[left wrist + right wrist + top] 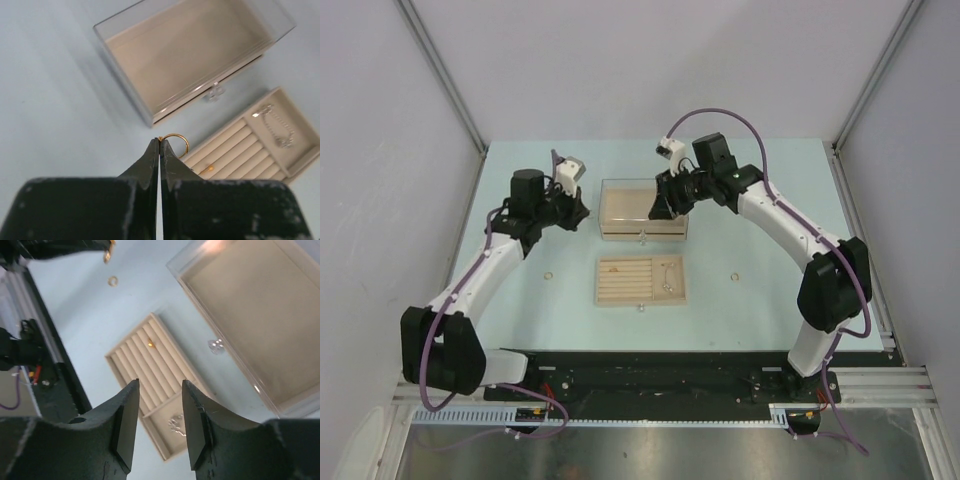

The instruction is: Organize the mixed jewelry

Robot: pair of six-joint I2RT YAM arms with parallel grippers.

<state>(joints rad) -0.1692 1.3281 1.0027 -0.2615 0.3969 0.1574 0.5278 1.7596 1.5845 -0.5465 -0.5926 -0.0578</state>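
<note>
My left gripper (160,142) is shut, its tips pinching a thin gold ring (176,142) in the air above the table, left of the clear-lidded beige box (190,50). The beige slotted tray (235,145) lies in front of the box. A silvery chain (274,127) rests in the tray's side compartment and a small gold piece (211,168) sits in a slot. My right gripper (160,425) hangs open and empty above the box. Two more gold rings lie on the table: one (548,274) left of the tray (600,283), one (733,274) right of it.
The box (620,228) has a small clear knob (216,346) on its front drawer. A tiny pale bit (641,308) lies just in front of the tray. A black rail (650,375) with the arm bases runs along the near edge.
</note>
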